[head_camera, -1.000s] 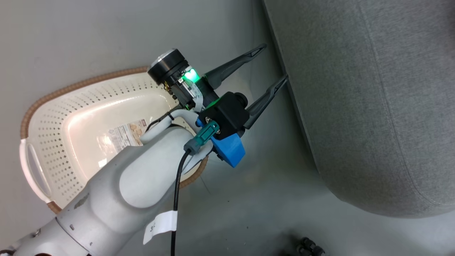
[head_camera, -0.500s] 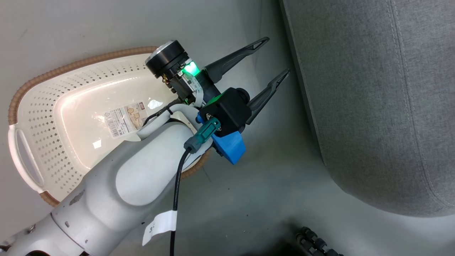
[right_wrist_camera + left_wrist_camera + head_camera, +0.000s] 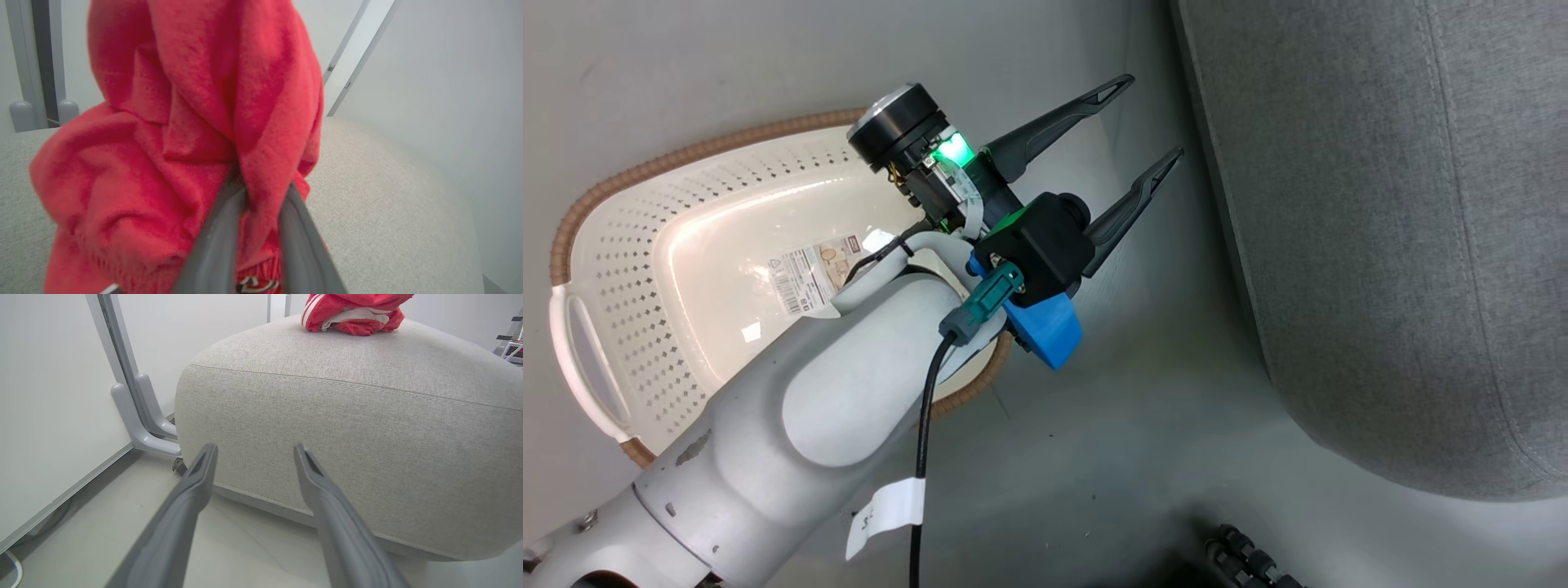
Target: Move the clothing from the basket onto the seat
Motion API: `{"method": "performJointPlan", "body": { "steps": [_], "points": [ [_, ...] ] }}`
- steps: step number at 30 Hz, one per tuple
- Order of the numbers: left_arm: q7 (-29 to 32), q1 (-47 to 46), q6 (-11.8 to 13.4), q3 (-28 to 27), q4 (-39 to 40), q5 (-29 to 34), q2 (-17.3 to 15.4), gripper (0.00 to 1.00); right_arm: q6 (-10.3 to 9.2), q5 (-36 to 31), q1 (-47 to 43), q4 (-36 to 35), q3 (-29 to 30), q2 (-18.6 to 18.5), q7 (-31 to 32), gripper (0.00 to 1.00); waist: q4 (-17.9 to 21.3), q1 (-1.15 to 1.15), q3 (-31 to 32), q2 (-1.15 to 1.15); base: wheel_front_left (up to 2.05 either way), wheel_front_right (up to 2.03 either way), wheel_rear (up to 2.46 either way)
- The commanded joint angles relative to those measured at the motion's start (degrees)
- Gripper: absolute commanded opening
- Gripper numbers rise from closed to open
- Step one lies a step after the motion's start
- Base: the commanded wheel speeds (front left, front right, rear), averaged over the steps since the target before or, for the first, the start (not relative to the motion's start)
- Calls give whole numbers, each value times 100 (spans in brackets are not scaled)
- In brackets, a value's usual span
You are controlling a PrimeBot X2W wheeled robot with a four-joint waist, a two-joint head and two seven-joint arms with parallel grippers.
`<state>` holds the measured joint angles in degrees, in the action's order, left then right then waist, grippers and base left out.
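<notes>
Red clothing lies bunched on top of the seat, with white stripes showing at its near edge. In the right wrist view we see a plain red fold of it between the opening fingers of the right gripper, over the seat's top; whether that fold touches the seat we cannot tell. The left gripper hangs beside the seat, fingers spread wide and holding nothing, tips pointing at the seat's side, near but apart. The basket stands on the floor near the seat, partly under the left forearm, a label on its bottom.
</notes>
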<state>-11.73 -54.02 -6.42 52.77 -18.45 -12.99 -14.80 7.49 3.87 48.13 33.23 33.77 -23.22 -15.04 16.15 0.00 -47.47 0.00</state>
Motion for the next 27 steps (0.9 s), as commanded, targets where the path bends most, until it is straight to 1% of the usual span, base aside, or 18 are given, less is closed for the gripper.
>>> {"method": "performJointPlan", "body": {
  "steps": [1,5,7,11,14,17,20,27],
  "points": [
    [-35,4,36,11,-9,-18,-8,100,1,-32,-54,-15,-1,18,-22,100,3,0,65,0,0,0,0],
    [-126,90,62,34,-82,-66,66,100,1,-39,-367,-296,9,115,-23,100,-12,0,318,0,0,0,0],
    [-182,129,88,30,-120,-100,111,100,1,-63,-606,-491,-85,184,-22,100,-28,0,469,0,0,0,0],
    [-272,317,126,24,-260,-171,194,100,0,-70,-1167,-1011,-262,317,-22,100,-70,0,871,0,0,0,0],
    [-323,494,201,-60,-323,-250,248,100,1,-58,-1544,-1413,-418,431,-22,100,-120,0,1204,0,0,0,0],
    [-347,693,306,-197,-363,-334,270,100,1,-46,-1867,-1785,-694,469,-22,100,-176,0,1522,0,0,0,0],
    [-349,959,436,-428,-207,-362,289,100,1,-48,-2160,-2091,-1059,539,-22,100,-263,0,1863,0,0,0,0],
    [-352,1691,704,-1102,101,-293,283,100,1,-42,-2591,-2460,-1803,703,-22,100,-670,0,2477,0,0,0,0]
  ]
}}
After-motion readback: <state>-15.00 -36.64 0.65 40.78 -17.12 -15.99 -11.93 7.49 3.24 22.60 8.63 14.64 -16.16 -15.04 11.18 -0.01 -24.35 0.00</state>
